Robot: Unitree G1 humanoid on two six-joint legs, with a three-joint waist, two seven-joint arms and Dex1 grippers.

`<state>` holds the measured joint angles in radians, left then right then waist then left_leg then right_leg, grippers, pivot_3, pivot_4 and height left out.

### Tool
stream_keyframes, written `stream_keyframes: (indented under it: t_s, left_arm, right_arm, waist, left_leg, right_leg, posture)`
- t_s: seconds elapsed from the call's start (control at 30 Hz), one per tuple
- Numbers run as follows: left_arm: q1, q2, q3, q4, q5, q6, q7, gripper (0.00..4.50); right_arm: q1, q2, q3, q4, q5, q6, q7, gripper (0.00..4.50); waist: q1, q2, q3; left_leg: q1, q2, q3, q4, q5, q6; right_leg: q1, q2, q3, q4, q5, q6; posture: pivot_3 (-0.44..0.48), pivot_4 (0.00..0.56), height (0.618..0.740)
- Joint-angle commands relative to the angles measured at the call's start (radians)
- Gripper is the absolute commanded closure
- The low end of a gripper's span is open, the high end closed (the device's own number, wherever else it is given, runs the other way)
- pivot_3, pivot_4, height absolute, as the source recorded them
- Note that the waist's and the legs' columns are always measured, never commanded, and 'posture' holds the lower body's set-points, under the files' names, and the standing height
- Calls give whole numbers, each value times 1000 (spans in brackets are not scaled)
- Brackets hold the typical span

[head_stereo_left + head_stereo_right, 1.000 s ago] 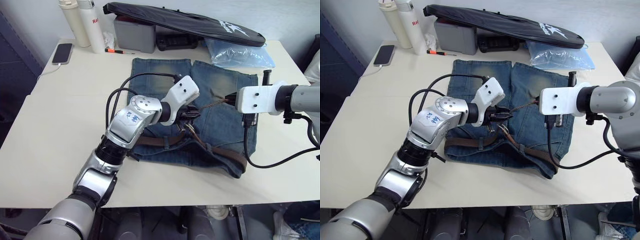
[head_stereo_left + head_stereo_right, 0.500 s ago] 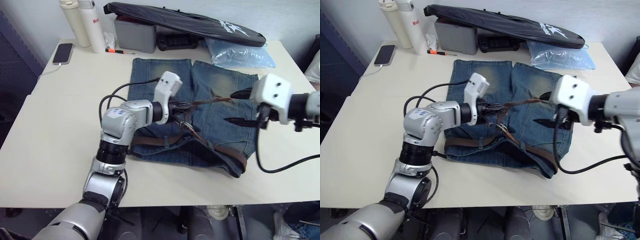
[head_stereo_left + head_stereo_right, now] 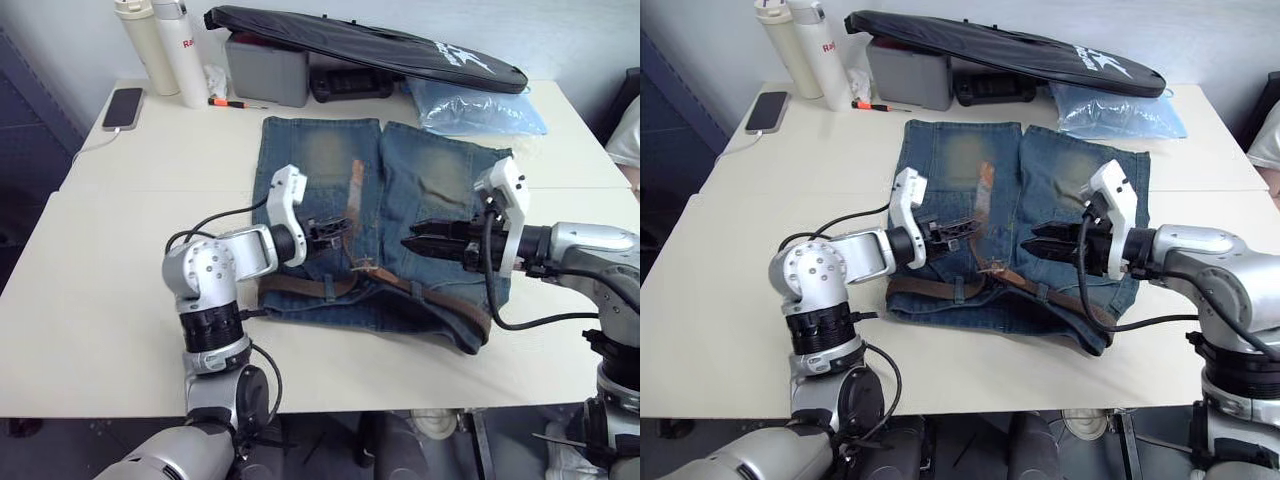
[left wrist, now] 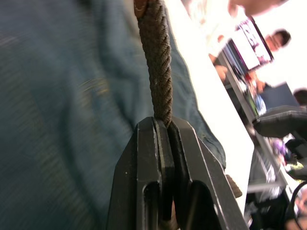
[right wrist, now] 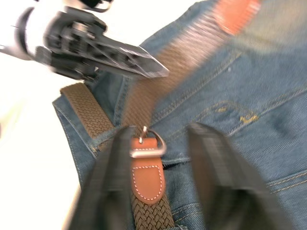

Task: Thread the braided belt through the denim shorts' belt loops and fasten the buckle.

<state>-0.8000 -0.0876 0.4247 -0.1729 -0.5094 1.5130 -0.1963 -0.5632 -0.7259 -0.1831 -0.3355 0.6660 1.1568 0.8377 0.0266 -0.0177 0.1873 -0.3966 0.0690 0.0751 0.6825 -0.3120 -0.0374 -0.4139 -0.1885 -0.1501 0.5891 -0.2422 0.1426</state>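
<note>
Released by right gripper [image 3: 412, 240], braided belt [image 4: 157, 72] stays left-pinched.

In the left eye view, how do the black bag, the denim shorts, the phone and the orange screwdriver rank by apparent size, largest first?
1. Shorts
2. Black bag, close to the shorts in extent, and farther away, so this order is unsure
3. Phone
4. Screwdriver

near table edge [image 3: 90, 330]: free | far edge: black bag [image 3: 370, 45], bottles [image 3: 165, 45], phone [image 3: 124, 106]
</note>
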Motion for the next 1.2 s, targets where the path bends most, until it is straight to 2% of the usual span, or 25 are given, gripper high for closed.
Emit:
stream_keyframes:
  t_s: [0.03, 0.3, 0.43, 0.53, 0.67, 0.87, 1.03, 1.2]
  left_arm:
    - [-17, -34, 75, -80, -32, 47, 33, 4500]
    - [-5, -112, 122, -151, -38, 101, 76, 4500]
    - [23, -35, 14, -171, -82, 101, 34, 4500]
    - [4, -26, 21, -164, -91, 101, 34, 4500]
    - [-18, -2, 36, -143, -99, 101, 22, 4500]
    - [-8, 58, 0, -111, -149, 101, -21, 4500]
    - [39, 85, -14, -124, -129, 101, -12, 4500]
    - [66, 56, 59, -143, -107, 86, 32, 4500]
  right_arm:
    - [-14, 36, 20, 20, 27, -15, -17, 4434]
    - [-31, 100, 129, 59, 15, -51, -18, 4434]
    - [29, 124, 182, 65, -1, -82, -19, 4434]
    - [79, 125, 217, 59, -11, -100, -18, 4434]
    - [141, 66, 310, 50, -83, -152, 2, 4434]
    - [190, 36, 392, 110, -178, -192, -28, 4434]
    - [185, 61, 342, 89, -137, -184, -25, 4434]
    - [156, 81, 265, 66, -77, -205, -3, 4434]
  waist:
    - [-2, 0, 0]
    - [-3, 0, 0]
    - [0, 0, 0]
    - [-2, 0, 0]
    - [-5, 0, 0]
    - [-4, 0, 0]
    - [-3, -1, -1]
    - [-3, -1, -1]
  left_leg:
    - [0, 0, 0, 0, 0, 0]
    - [0, 0, 0, 0, 0, 0]
    - [0, 0, 0, 0, 0, 0]
    - [0, 0, 0, 0, 0, 0]
    - [0, 0, 0, 0, 0, 0]
    - [2, 0, 0, -1, 0, 0]
    - [6, 0, 0, -1, -1, -1]
    - [5, 0, 0, -1, -1, -1]
  right_leg:
    - [0, 0, 0, 0, 0, 0]
    - [0, 0, 0, 0, 0, 0]
    - [0, 0, 0, 0, 0, 0]
    - [0, 0, 0, -1, 0, 0]
    - [0, 0, 0, 0, 0, 0]
    - [2, 0, 0, 0, 0, 0]
    - [5, 0, 0, 0, 0, 0]
    - [5, 0, 0, 0, 0, -1]
  posture:
    - [0, 150, 740]
    - [0, 150, 740]
    - [0, 150, 740]
    - [0, 150, 740]
    - [0, 150, 740]
    - [0, 150, 740]
    - [0, 150, 740]
    - [0, 150, 740]
